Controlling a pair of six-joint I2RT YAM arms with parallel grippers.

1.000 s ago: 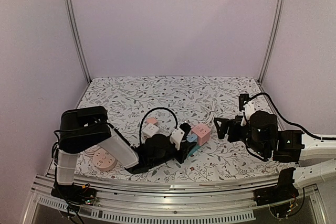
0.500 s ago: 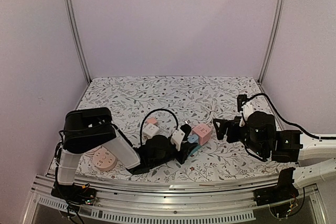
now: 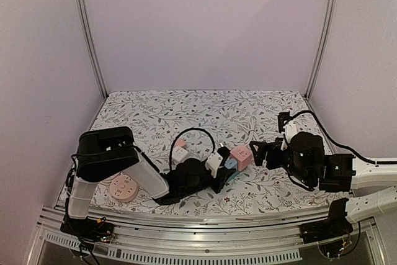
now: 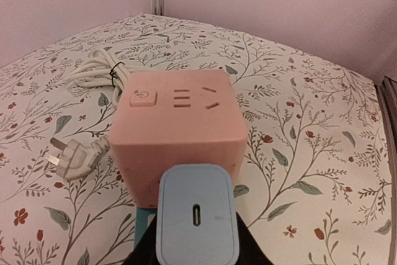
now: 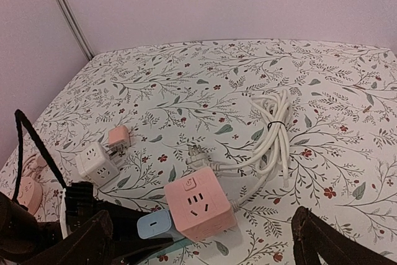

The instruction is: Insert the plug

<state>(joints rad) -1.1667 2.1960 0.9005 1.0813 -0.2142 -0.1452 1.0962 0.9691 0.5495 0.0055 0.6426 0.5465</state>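
Observation:
A pink cube socket [image 3: 240, 157] sits on the floral mat, with a power button and slots on its top [image 4: 177, 100]. My left gripper [image 3: 222, 172] is shut on a light blue plug [image 4: 196, 223] and holds it against the cube's near side face. I cannot tell how deep the plug sits. In the right wrist view the blue plug [image 5: 155, 224] touches the cube [image 5: 198, 206] on its left side. My right gripper [image 3: 260, 152] is open and empty just right of the cube, with its dark fingers [image 5: 322, 240] spread to either side of it.
The cube's white cord bundle [image 5: 273, 131] and its white plug [image 5: 200, 153] lie behind the cube. A white cube socket [image 5: 96, 162] and a small pink adapter [image 5: 118, 136] lie to the left. A round pink socket [image 3: 123, 187] is near the left arm's base.
My left gripper has moved slightly right with the blue plug, and the pink cube has moved right with it. My right gripper has hardly moved.

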